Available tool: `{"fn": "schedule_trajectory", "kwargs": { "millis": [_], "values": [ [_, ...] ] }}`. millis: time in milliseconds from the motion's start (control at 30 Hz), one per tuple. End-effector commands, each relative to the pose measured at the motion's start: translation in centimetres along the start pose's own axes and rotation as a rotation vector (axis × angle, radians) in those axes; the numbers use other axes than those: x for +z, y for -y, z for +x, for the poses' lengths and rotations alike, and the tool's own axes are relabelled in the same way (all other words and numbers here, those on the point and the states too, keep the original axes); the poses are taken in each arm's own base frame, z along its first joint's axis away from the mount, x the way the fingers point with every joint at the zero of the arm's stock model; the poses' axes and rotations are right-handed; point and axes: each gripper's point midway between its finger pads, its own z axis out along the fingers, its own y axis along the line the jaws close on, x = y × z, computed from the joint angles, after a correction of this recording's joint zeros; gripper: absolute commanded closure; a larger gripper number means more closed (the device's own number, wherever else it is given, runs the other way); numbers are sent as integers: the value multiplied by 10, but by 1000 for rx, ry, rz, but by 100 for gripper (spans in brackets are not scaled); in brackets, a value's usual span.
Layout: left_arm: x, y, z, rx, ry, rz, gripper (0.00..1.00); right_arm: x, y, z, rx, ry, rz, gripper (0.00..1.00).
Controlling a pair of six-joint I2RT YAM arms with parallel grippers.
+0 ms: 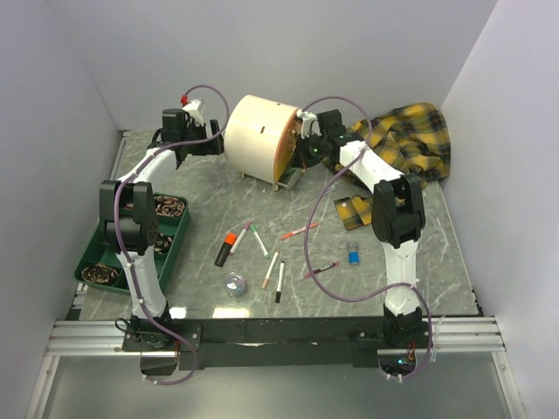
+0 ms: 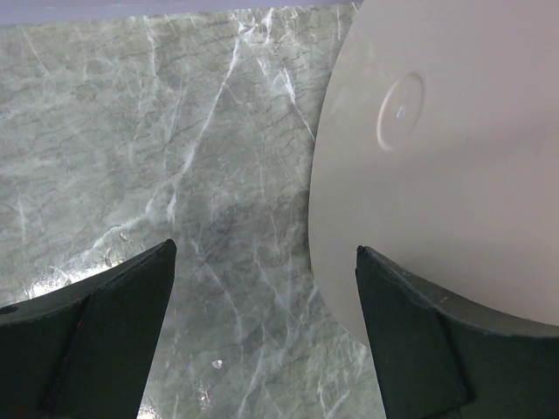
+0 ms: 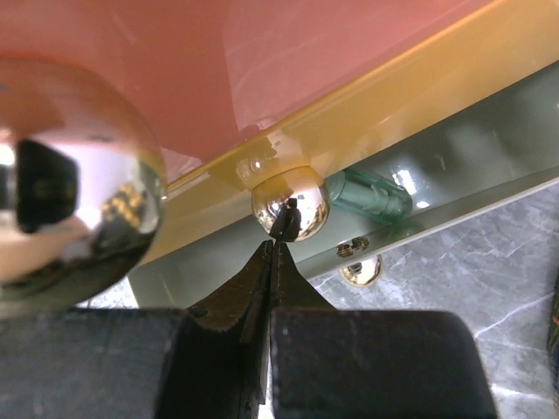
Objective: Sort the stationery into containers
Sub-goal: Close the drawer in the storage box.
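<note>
The stationery (image 1: 271,269) lies scattered on the grey marbled bench (image 1: 205,190) near my arm bases: an orange-capped black marker (image 1: 225,248), a clear tape roll (image 1: 236,284), a small blue block (image 1: 353,257) and several thin pens. All of it is well apart from the cream round-topped cabinet (image 1: 260,133) at the far side.

My right end effector (image 3: 275,249) is clenched on nothing, its tips pressed together just under the small chrome knob (image 3: 291,202) of the yellow drawer (image 3: 384,96). I cannot tell whether they touch it. My left end effector (image 2: 265,249) is released, with one finger beside the cabinet's plain wall and nothing between its fingers.

My worry is the knob. It is round and shiny, so closed tips hooking or nudging it would probably skid off. If they do catch, I expect the whole cabinet could slide or tip, since the left end effector only stands beside it and doesn't brace it. The right arm's purple cable (image 1: 307,262) loops low over the pens, so a big swing might drag them.
</note>
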Motion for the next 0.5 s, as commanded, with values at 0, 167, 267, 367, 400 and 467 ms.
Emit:
{"fn": "schedule_trajectory", "kwargs": {
  "millis": [0, 167, 267, 367, 400, 467],
  "values": [
    [-7, 7, -20, 36, 38, 12, 10, -12, -8, -6, -11, 32, -15, 100],
    [-4, 7, -15, 22, 29, 19, 10, -40, -10, -5, 8, 77, -20, 100],
    [-1, 7, -17, 25, 31, 20, 10, -64, -7, -13, 136, 140, -38, 100],
    [0, 2, -20, 24, 34, 8, 10, -77, 1, -12, 376, 196, -126, 100],
    [-1, -4, -21, 14, 36, 8, 10, -78, 1, -12, 499, 199, -162, 100],
    [0, -11, -18, -20, 31, 7, 9, -77, 2, -8, 590, 215, -247, 99]
  ]
}}
